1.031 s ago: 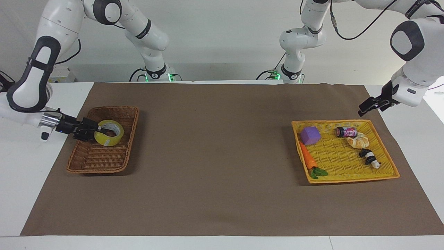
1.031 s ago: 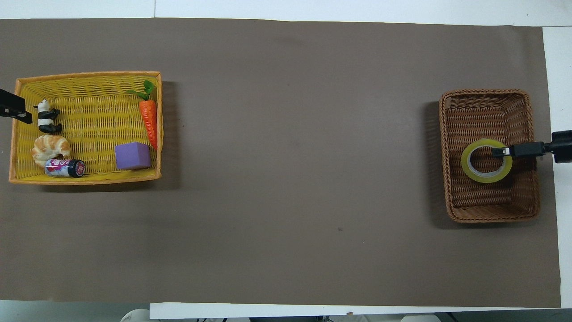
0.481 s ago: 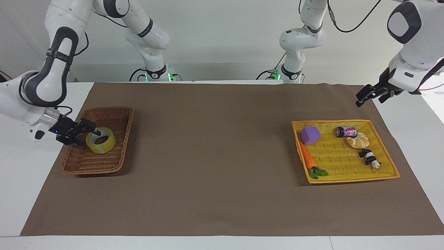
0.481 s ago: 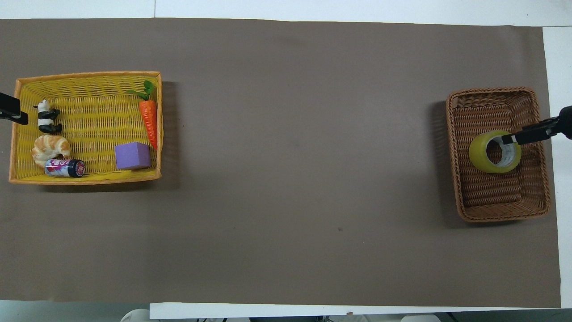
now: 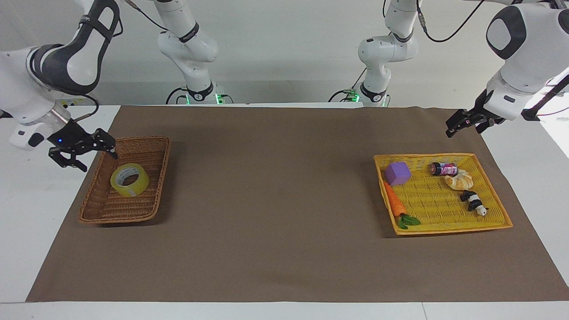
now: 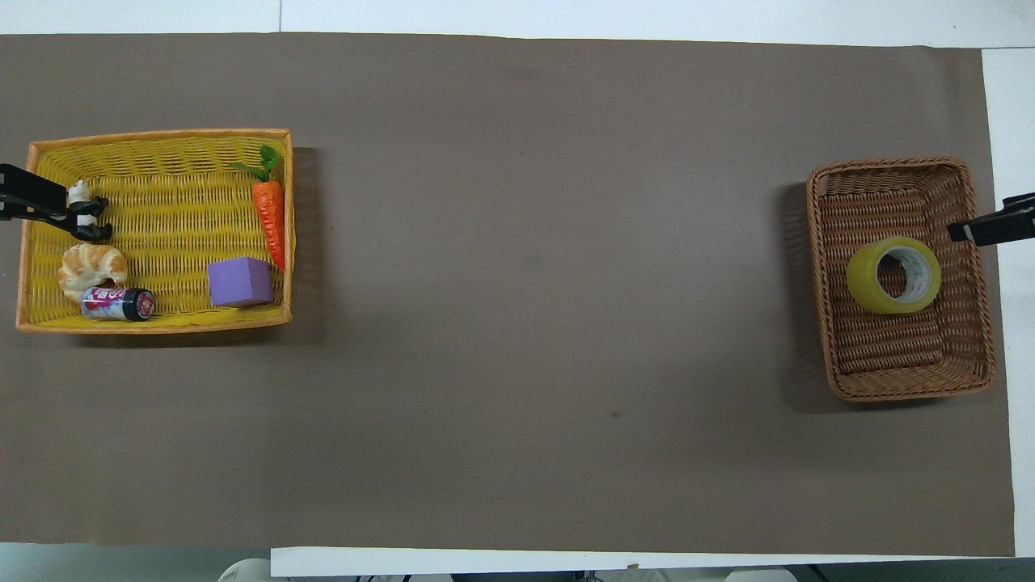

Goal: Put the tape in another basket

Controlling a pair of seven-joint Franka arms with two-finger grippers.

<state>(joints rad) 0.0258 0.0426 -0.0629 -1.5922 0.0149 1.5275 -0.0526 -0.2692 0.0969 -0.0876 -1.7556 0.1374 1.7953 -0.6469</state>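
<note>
The tape [image 5: 129,179] [image 6: 893,275], a yellow roll, lies slightly tilted inside the brown wicker basket [image 5: 156,178] [image 6: 818,267] at the right arm's end of the table. My right gripper [image 5: 99,162] [image 6: 974,232] hangs open well above the basket's outer rim, clear of the roll, with nothing between its fingers. My left gripper [image 5: 460,126] [image 6: 44,206] is open and holds nothing. It hovers over the outer end of the yellow tray.
A flat yellow woven tray [image 5: 493,189] [image 6: 162,137] sits at the left arm's end of the table. It holds a purple block [image 5: 397,173], a carrot [image 5: 394,203], a small can [image 5: 443,169], a croissant [image 5: 460,180] and a panda figure [image 5: 474,202]. Brown mat [image 5: 275,191] lies between the two containers.
My right gripper let go of the tape, lifted and drew back off the basket's outer rim. The basket slid a little toward that end. My left gripper rose slightly.
</note>
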